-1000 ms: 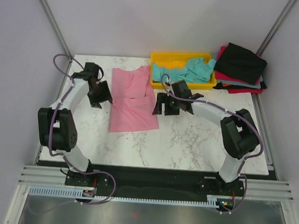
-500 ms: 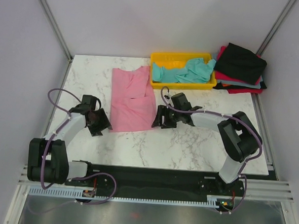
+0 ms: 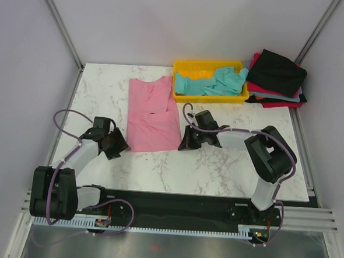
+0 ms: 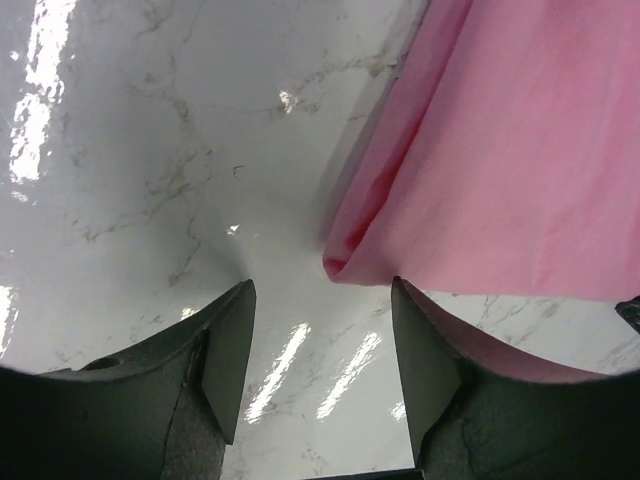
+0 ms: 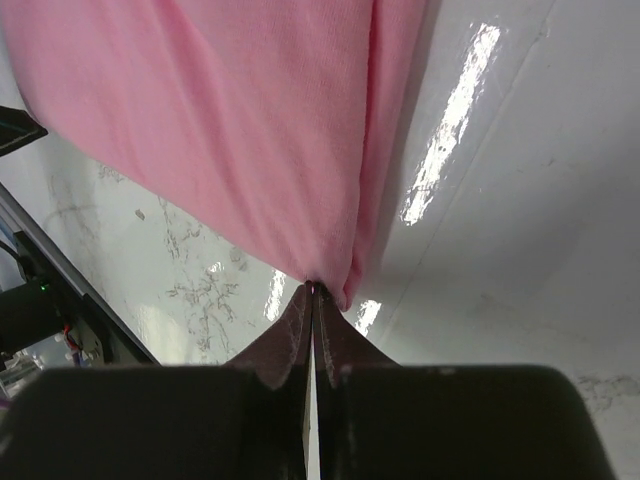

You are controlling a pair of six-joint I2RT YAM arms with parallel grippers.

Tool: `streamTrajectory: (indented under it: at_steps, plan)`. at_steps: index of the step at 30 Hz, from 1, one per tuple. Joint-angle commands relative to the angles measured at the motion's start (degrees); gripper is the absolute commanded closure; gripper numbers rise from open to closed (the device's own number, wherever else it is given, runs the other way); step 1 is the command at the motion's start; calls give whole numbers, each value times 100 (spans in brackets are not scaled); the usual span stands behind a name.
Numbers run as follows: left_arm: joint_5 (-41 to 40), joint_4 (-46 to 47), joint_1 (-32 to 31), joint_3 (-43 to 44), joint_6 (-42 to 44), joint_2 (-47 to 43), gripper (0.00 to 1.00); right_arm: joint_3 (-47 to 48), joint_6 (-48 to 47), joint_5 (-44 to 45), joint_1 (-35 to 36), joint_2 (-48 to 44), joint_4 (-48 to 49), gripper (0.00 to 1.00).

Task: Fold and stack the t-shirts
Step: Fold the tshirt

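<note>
Pink cotton lay part-folded on the marble worktop [image 3: 216,167], where the pink t-shirt [image 3: 152,113] stretched between two robot arms at its near hem. The right gripper [image 5: 312,292] was pinched tight on the near right corner of the cloth, evidently to lift that edge for a fold. The left gripper [image 4: 320,300] stood spread at the opposite corner, the cloth just ahead of its fingers but not between them, apparently lined up for a matching grasp. A teal t-shirt [image 3: 221,82] sat crumpled in the yellow tray [image 3: 182,64]. A black t-shirt [image 3: 278,71] lay on a red t-shirt [image 3: 278,103] at the far right corner.
</note>
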Motion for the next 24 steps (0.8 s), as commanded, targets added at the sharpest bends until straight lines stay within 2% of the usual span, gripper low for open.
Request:
streamTrajectory:
  at_steps: [1, 7, 10, 13, 17, 24]
  plan:
    - [229, 720, 9, -183, -176, -297, 36, -23, -69, -124, 4, 50, 265, 95]
    - [229, 1002, 9, -245, -203, -158, 41, -14, -121, -168, 4, 102, 256, 96]
    - [360, 1160, 9, -368, -264, -8, 48, -5, -130, -168, 4, 146, 256, 96]
    - [537, 1432, 0, -578, -361, 10, 58, 12, -139, -168, 4, 181, 265, 98]
    - [633, 1669, 0, -772, -387, 10, 76, -5, -139, -177, -5, 173, 265, 100]
    - [660, 1504, 0, -685, -317, -95, 98, -189, -16, -274, -5, -64, 387, 100]
